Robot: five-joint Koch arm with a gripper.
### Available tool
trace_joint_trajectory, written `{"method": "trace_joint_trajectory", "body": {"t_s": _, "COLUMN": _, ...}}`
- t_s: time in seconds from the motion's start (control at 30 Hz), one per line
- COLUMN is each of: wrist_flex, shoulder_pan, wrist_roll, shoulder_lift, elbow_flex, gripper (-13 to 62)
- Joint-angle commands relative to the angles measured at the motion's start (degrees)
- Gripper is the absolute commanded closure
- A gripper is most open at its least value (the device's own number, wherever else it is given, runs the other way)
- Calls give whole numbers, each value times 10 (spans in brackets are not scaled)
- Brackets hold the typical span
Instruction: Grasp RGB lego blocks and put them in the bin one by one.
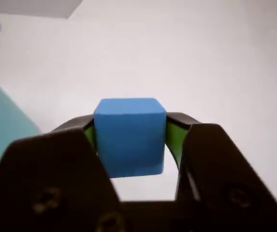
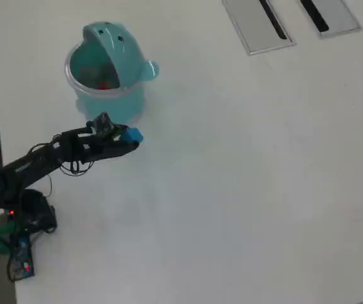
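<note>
Table (image 2: 244,190): white surface is carrying the whole setup; two grey slotted plates (image 2: 257,24) are lying at the top edge of the overhead view, well apart from the work.
Bin (image 2: 108,66): teal whale-shaped bin is standing upright near the top left of the overhead view, its mouth facing up; something red (image 2: 105,85) is showing inside, too small to identify.
Arm (image 2: 48,161): it is reaching from the lower left of the overhead view toward the bin, ending just beside the bin's lower wall.
Gripper (image 1: 129,140): its black jaws are pinching the blue cube on two opposite side faces, green pads (image 1: 175,137) pressing against it.
Blue cube (image 1: 129,136): it is sitting between the jaws, clear of the table, near the bin but not over its mouth.
Handling: cube is looking rigid, light and smooth-faced, so slipping is the likely risk; flat opposite faces, gripped centrally as here, are offering the best hold.
</note>
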Motion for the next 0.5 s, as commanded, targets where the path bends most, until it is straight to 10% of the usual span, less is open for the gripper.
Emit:
{"method": "trace_joint_trajectory", "body": {"t_s": 0.0, "wrist_flex": -55, "shoulder_pan": -33, "wrist_roll": 18, "shoulder_lift": 33, "elbow_flex": -35, "gripper": 482}}
{"method": "trace_joint_trajectory", "body": {"t_s": 0.47, "wrist_flex": -163, "shoulder_pan": -280, "wrist_roll": 33, "shoulder_lift": 65, "elbow_flex": -38, "gripper": 482}}
